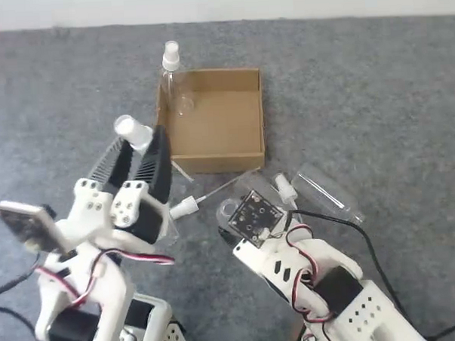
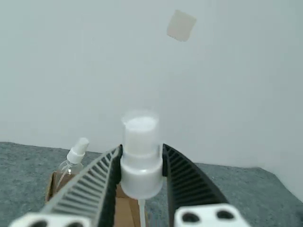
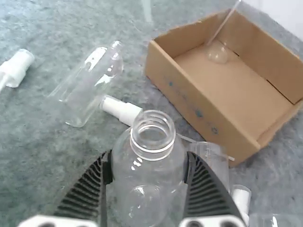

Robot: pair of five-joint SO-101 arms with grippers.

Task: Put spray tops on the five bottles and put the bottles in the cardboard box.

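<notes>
My left gripper (image 1: 139,140) is shut on a white spray top (image 1: 132,130), held up just left of the cardboard box (image 1: 215,144). In the left wrist view the spray top (image 2: 140,163) stands upright between the ribbed fingers (image 2: 94,189). My right gripper (image 3: 150,165) is shut on a clear bottle (image 3: 151,184) with an open neck, upright, in front of the box (image 3: 189,101). From above, that bottle (image 1: 231,212) sits at the right arm's tip. One capped bottle (image 1: 172,78) stands in the box's far left corner.
A clear bottle (image 1: 327,192) lies on the grey carpet right of the right arm, a loose spray top (image 1: 285,187) beside it. Another spray top (image 1: 182,209) with its tube lies between the arms. The box's floor (image 3: 232,80) is mostly bare.
</notes>
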